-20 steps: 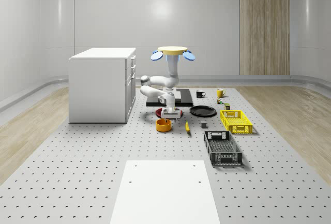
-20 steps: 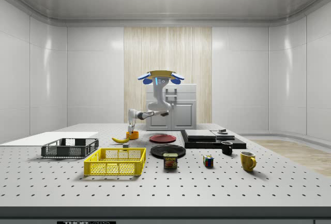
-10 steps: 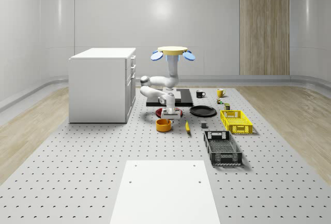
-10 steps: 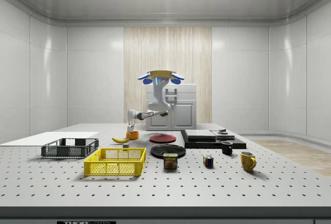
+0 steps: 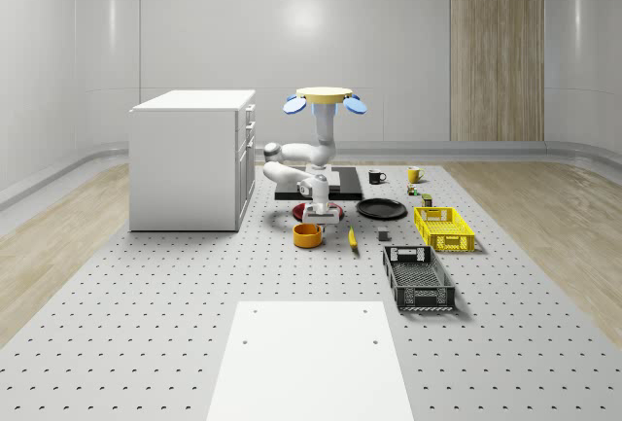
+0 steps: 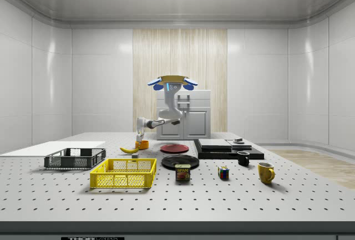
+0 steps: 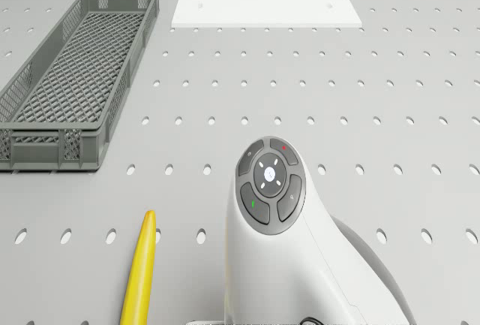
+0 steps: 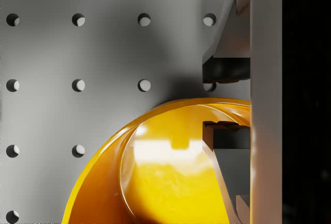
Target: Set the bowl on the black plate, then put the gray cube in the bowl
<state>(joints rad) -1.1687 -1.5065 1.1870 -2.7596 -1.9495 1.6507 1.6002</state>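
Orange and glossy, the round bowl [image 8: 170, 177] sits on the perforated grey tabletop [image 5: 175, 324] near its middle, just beside the red plate [image 5: 330, 211]. My gripper [image 8: 225, 102] straddles its rim, one dark pad [image 8: 227, 136] inside and one outside, the jaws narrowly parted. The drone [image 5: 325, 99] looks down on the arm and the banana. I count one black plate [image 5: 381, 209], two mesh crates, two mugs, one banana [image 7: 139, 272].
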